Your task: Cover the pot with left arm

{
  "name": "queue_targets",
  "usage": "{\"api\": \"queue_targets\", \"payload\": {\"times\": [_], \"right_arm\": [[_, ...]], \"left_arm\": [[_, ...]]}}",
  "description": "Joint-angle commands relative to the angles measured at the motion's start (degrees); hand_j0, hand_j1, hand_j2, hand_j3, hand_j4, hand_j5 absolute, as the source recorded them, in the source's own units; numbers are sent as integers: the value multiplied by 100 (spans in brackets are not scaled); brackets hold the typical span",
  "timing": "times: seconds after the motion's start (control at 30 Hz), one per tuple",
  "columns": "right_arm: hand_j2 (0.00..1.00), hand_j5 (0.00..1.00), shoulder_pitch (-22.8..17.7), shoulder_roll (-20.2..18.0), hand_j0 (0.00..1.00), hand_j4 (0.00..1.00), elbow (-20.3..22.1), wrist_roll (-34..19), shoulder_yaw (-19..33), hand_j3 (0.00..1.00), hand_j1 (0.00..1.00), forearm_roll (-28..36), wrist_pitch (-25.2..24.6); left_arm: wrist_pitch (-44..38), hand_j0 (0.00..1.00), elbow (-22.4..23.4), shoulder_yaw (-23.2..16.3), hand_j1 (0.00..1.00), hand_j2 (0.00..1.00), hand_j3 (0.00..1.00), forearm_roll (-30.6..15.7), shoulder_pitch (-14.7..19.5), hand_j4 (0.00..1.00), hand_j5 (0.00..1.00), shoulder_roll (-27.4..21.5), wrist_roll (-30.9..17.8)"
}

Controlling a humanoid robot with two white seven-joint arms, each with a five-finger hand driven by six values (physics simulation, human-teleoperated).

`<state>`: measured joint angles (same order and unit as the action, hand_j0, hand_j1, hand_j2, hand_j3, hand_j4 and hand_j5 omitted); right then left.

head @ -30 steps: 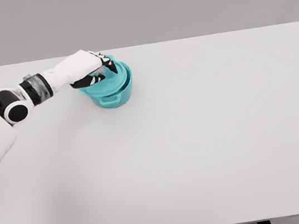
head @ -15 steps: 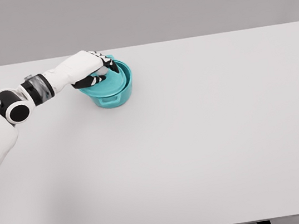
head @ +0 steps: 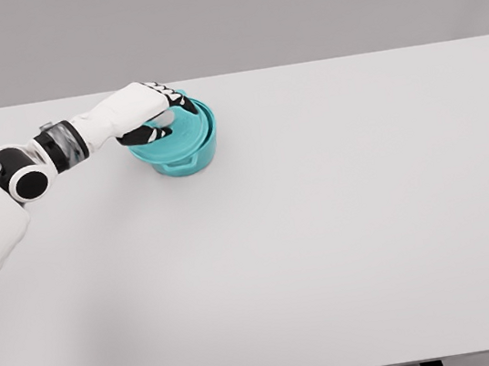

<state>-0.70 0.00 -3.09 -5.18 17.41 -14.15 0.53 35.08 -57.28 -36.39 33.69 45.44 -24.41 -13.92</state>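
I am reaching my left arm (head: 47, 153) in from the left edge, across the far left part of the white table (head: 325, 226), and my left hand (head: 143, 111) is resting over the teal pot (head: 186, 146), which is sitting on the table near its far edge, well left of the middle. My fingers (head: 173, 108) are at the knob of the teal lid (head: 173, 136); the knob itself is showing between my thumb and fingers, with the dark fingertips on the far side while my thumb (head: 147, 135) is on the near side, but I cannot tell whether they are gripping it. The lid is sitting off-centre, overhanging the pot's rim on the left and looking tilted, its left edge riding a little higher than the right, where a crescent of the pot's inner wall is showing. The lid is not fully seated. One small handle (head: 183, 163) of the pot is pointing toward me on its near side. My forearm is running nearly level just above the tabletop, with the black and grey wrist joint (head: 57, 145) lying left of the pot. My right arm is not showing anywhere.
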Motion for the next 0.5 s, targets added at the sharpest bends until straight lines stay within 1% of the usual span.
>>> {"api": "queue_targets", "payload": {"times": [0.0, 0.17, 0.23, 0.47], "right_arm": [[100, 100, 0, 0, 100, 100, 1, -1, 0, 100, 100, 0, 0], [100, 100, 0, 0, 100, 100, 1, -1, 0, 100, 100, 0, 0], [100, 100, 0, 0, 100, 100, -8, -1, 0, 100, 100, 0, 0], [100, 100, 0, 0, 100, 100, -8, -1, 0, 100, 100, 0, 0]], "left_arm": [[-8, 69, -3, 9, 69, 69, 69, -38, 0, 69, 69, -3, 3], [-8, 69, -3, 9, 69, 69, 69, -38, 0, 69, 69, -3, 3], [-8, 72, -3, 9, 72, 72, 72, -38, 0, 72, 72, -3, 3], [-8, 74, -38, 18, 74, 74, 74, -47, 0, 74, 74, -20, 3]]}}
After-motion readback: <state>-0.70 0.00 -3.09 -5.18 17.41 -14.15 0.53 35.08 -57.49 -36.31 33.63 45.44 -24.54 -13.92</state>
